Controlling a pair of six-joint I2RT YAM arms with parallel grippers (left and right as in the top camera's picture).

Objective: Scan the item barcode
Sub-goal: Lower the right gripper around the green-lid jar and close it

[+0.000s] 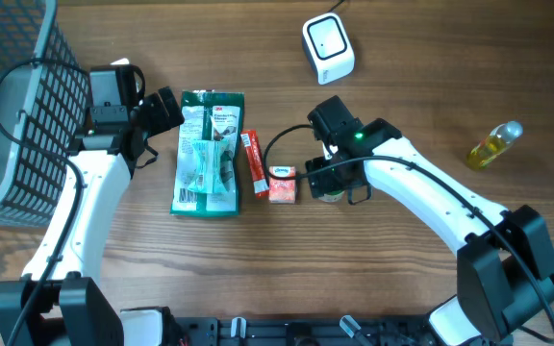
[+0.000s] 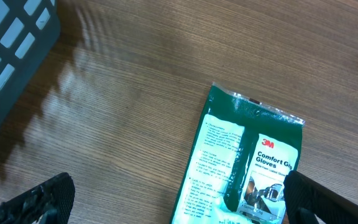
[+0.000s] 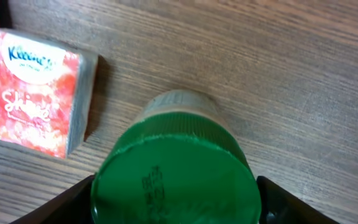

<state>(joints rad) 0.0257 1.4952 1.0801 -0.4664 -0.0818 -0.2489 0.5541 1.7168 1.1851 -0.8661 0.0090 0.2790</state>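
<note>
Overhead, we look down on a wood-grain table that fills the whole view. Just out from the arm bases, a row of goods runs across the middle. A green glove packet lies flat, with a red tube just beside its right edge. A small Kleenex pack sits near the tube's closer end, and the green-lidded jar stands just beside that pack. Well apart to the right, a yellow bottle stands upright. Farther back sits the white scanner, and at the far left a grey mesh basket.

Our right gripper hangs directly over the jar. In the right wrist view the jar's lid fills the lower frame, and the fingers stand one on each side, right at its rim. The jaws are fairly wide, and we cannot tell whether they press the lid or only flank it.

Our left gripper hovers by the far end of the glove packet. Its jaws are spread fully and hold nothing.
</note>
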